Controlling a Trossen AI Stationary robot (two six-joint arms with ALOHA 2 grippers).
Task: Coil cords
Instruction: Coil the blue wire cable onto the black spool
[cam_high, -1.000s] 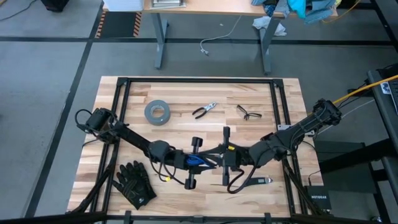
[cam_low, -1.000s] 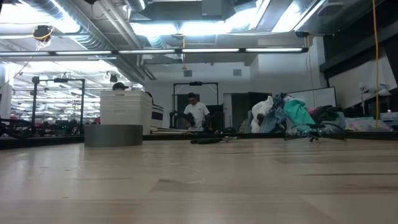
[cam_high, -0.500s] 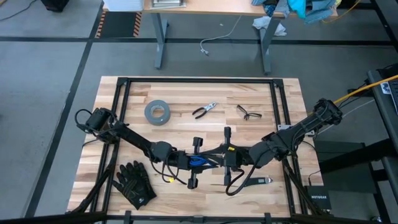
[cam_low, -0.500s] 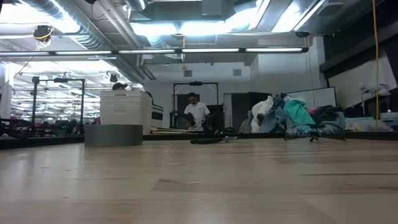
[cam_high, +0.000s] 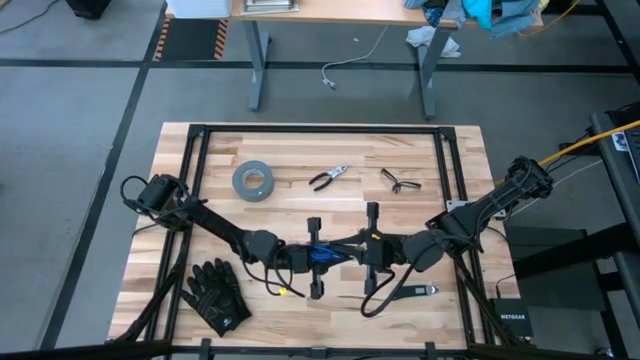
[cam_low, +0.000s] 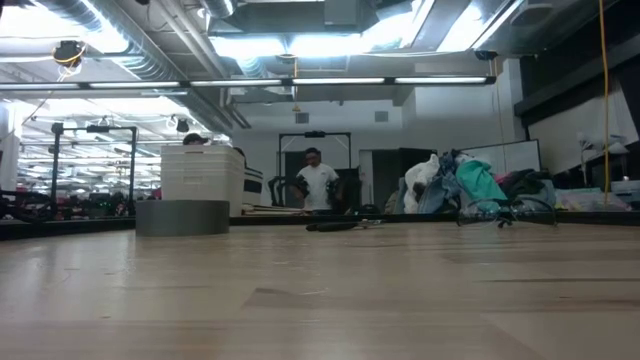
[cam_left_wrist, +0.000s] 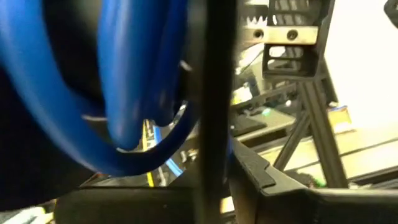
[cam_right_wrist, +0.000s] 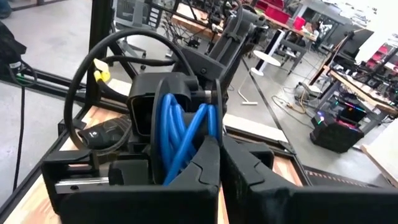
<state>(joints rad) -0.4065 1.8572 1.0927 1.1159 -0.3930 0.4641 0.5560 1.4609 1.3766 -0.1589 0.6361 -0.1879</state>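
The cords (cam_high: 325, 254) are a small bundle of blue loops (cam_right_wrist: 183, 134) held in the air between my two grippers, above the table's near middle. A black loop with a yellow tag (cam_right_wrist: 101, 76) hangs off the left arm. Another black loop (cam_high: 374, 296) hangs under the right arm. My left gripper (cam_high: 314, 256) comes from the left and my right gripper (cam_high: 368, 250) from the right. Both are shut on the bundle. In the left wrist view the blue loops (cam_left_wrist: 124, 93) fill about the left half of the picture. The low view shows neither gripper. My left gripper holds the blue loops (cam_left_wrist: 155, 118) roughly level from the table's left, one dark finger (cam_left_wrist: 214, 112) standing across them. The bundle hides which strands lie between the fingers. The bundle is lifted clear of the table. My right gripper has a blue strand at the bundle's lower edge (cam_right_wrist: 189, 155) pinched between its fingertips (cam_right_wrist: 249, 180). It comes nearly level from the table's right, facing the left gripper. The right arm's own black cable droops slack below it.
A grey tape roll (cam_high: 253, 181), pliers (cam_high: 328, 178) and safety glasses (cam_high: 400, 181) lie along the table's far half. Black gloves (cam_high: 215, 295) lie at the near left. A slim tool (cam_high: 410, 292) lies at the near right, under the right arm.
My left gripper has rolled and tipped at the wrist while staying in place, and now stands squarer across the table. The blue bundle has turned with it. The yellow-tagged black loop has swung a little to the right.
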